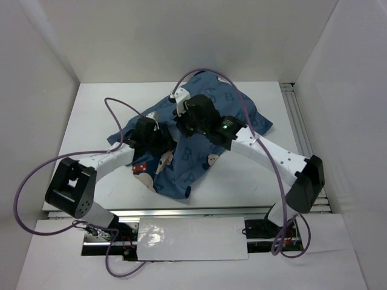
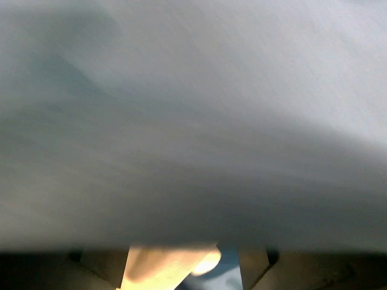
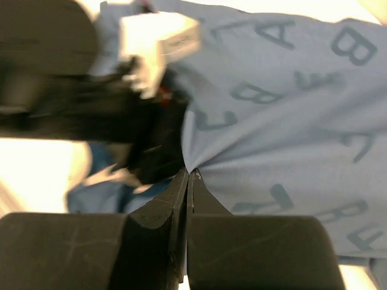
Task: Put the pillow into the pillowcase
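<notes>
We are pinching a fold of the letter-printed blue pillowcase [image 1: 239, 115] in our right gripper [image 3: 188, 176], its fingers pressed together on the cloth. The pillowcase is lying bunched across the desk's [image 1: 97, 121] middle, reaching toward the far right corner. Our left gripper [image 1: 158, 140] is sitting at its near-left side. That gripper's fingers are apart.
</notes>
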`<control>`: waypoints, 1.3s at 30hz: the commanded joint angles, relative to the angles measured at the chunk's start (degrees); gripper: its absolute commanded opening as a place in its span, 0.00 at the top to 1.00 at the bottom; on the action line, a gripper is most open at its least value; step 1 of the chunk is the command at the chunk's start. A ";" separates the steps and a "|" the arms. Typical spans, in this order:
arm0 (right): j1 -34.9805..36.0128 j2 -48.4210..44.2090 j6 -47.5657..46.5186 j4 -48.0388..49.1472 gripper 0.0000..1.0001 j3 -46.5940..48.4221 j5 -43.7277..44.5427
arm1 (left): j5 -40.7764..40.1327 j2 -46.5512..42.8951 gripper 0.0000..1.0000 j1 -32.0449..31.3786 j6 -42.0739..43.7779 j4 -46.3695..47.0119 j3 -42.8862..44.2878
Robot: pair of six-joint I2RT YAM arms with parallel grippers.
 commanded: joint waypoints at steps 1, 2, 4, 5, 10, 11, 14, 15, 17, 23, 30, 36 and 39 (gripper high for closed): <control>0.40 -4.40 3.13 -0.59 1.00 0.80 -10.01 | -10.16 2.73 0.29 -0.22 -4.16 5.85 5.20; 0.40 -5.10 3.66 -0.07 1.00 0.10 -12.20 | -11.59 4.66 0.29 -0.22 -4.87 5.33 7.56; 0.40 -5.11 3.66 -0.06 1.00 0.09 -13.71 | -13.35 5.47 0.29 -0.22 -6.36 3.41 9.86; 0.40 -4.58 4.27 -0.06 1.00 0.09 -14.33 | -13.36 5.47 0.29 -0.22 -6.37 3.39 10.65; 0.40 -0.02 4.28 -0.06 1.00 0.79 -12.94 | -13.36 -5.20 0.21 -0.22 -5.23 -1.96 8.47; 0.40 0.86 4.28 -0.06 1.00 0.80 -12.32 | -13.36 -7.69 0.17 -0.22 -4.35 -4.50 8.47; 0.40 4.47 4.28 0.64 1.00 2.11 -10.74 | -12.74 -15.41 0.05 -0.22 -0.83 -20.30 7.94; 0.40 6.21 4.28 0.64 1.00 2.98 -10.73 | -14.22 -17.01 0.05 -0.22 -1.35 -28.43 7.42; 0.40 7.81 4.28 1.86 1.00 3.61 -11.44 | -18.86 -22.44 0.05 -0.22 -4.50 -34.64 5.49; 0.40 12.21 4.28 4.68 1.00 4.13 -19.60 | -27.76 -33.63 0.05 0.31 -16.55 -44.95 1.26; 0.40 9.23 4.28 4.16 1.00 5.98 -19.61 | -27.86 -31.63 0.12 1.36 -15.16 -39.77 -1.28; 0.40 6.85 4.28 6.17 1.00 5.98 -27.24 | -24.62 -23.98 0.12 3.55 -15.16 -38.45 -0.68; 0.93 11.14 4.28 4.78 1.00 10.45 -29.44 | -23.38 -23.97 0.12 4.09 -14.54 -37.92 -0.68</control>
